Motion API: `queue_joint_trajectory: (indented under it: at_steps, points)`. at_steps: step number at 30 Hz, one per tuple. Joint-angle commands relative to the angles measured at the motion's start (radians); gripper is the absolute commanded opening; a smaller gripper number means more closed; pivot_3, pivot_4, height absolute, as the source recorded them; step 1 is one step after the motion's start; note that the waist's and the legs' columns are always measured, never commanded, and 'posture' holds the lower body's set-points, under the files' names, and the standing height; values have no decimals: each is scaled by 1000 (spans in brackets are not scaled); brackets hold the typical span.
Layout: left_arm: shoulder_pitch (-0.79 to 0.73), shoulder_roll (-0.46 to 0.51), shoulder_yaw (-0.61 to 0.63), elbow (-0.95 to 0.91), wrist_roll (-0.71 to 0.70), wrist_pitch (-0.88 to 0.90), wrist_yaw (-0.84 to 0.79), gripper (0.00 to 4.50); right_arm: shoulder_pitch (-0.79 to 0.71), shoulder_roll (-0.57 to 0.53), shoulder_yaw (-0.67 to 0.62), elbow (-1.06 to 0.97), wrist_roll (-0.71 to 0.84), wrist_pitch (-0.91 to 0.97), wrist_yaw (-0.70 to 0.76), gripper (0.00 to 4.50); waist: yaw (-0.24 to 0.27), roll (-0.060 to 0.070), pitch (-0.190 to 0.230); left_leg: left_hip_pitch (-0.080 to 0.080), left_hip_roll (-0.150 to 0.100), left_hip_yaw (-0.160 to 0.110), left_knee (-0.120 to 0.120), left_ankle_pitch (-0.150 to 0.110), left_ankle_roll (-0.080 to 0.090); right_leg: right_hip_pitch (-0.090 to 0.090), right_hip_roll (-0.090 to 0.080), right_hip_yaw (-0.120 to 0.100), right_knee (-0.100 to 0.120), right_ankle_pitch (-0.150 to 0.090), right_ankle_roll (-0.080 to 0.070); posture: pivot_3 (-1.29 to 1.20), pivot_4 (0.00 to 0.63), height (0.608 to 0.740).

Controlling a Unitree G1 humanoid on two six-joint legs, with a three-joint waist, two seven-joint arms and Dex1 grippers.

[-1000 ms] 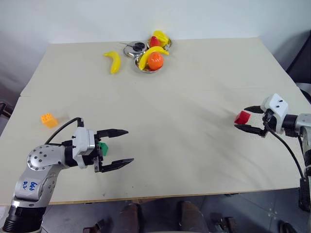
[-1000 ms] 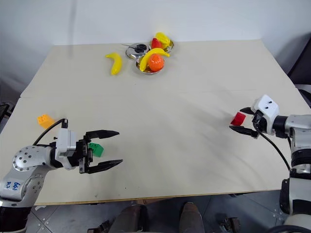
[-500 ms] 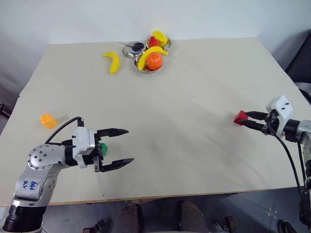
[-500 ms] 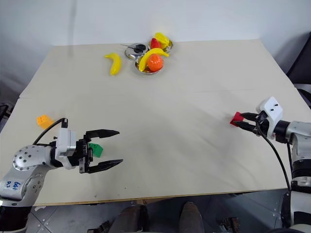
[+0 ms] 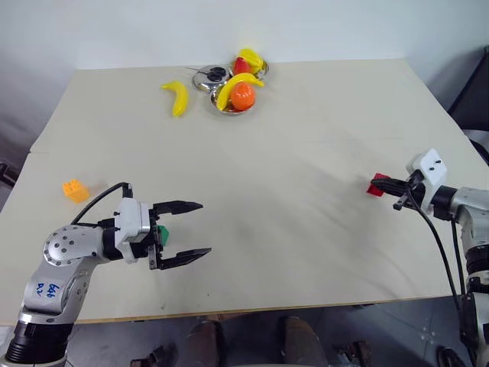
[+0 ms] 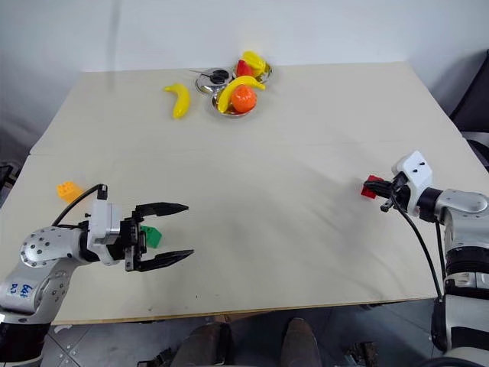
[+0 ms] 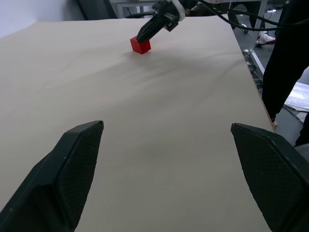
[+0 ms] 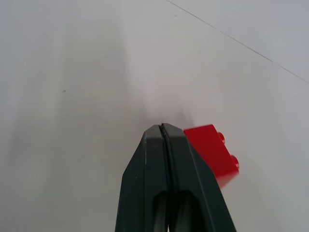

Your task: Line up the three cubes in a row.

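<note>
The right gripper (image 8: 163, 126) was pressed together on nothing, the red cube (image 8: 212, 147) lying just beside its tips at the right of the head view. The grasp seemingly missed; lifting now could knock the cube away. The left gripper (image 5: 191, 229) stood apart, empty.
</note>
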Motion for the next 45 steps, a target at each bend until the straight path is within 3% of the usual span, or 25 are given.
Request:
queue_joint_trajectory:
  at_steps: [1, 19, 23, 26, 29, 35, 38, 45]
  points:
    - [1, 7, 7, -30, 1, -4, -1, 4500, 17, -4, 8, -6, -11, 25, -2, 18, 1, 0, 0, 0, 0, 0, 0, 0, 0, 0, 0, 0, 0, 0, 0, 0, 150, 740]
    - [-1, 1, 3, -21, 10, -9, 0, 4500, 283, 3, -61, -412, 146, 258, 45, 18, 19, -1, 0, 0, 0, 0, 1, 0, 0, 0, 0, 0, 0, 0, 0, 0, 150, 740]
    - [7, 4, 8, -22, 4, -11, -7, 4500, 373, 5, -188, -616, 388, 299, 212, 18, 26, 0, 0, 0, 0, 0, 0, -1, 0, 0, 0, 0, 0, 0, 0, 0, 150, 740]
    - [14, 13, 25, -17, -2, -12, -16, 4500, 413, -85, -245, -655, 440, 391, 257, 576, 31, 0, 0, 0, 0, 0, 0, -1, 1, 0, 0, 0, 0, 0, 0, 0, 150, 740]
    - [13, 16, 34, -12, -3, -11, -19, 4500, 395, -146, -271, -577, 402, 338, 270, 1545, 33, 0, 0, 0, 0, 0, 2, -2, 2, 1, 0, 0, -2, 1, 1, 0, 150, 740]
    - [-7, 3, 12, -5, -3, -9, -28, 4500, 192, -214, -155, -189, 211, 62, 347, 3493, 20, 0, 0, 0, 0, 1, 1, -2, 2, 0, 0, 0, -4, 0, 1, 0, 150, 740]
    - [-16, 0, 4, -6, -3, -5, -31, 4500, 82, -215, -78, -46, 140, 44, 387, 4466, 13, 0, 0, 1, 0, 3, 1, -2, 1, 0, 0, 1, -3, 0, 1, 0, 150, 740]
    - [-3, 13, 17, -24, -10, 11, -34, 4500, -132, -147, 45, 231, -2, -130, 422, 4490, 4, 1, 1, 0, 0, 3, 0, -3, 1, 0, 0, 1, -3, 1, 1, 0, 150, 740]
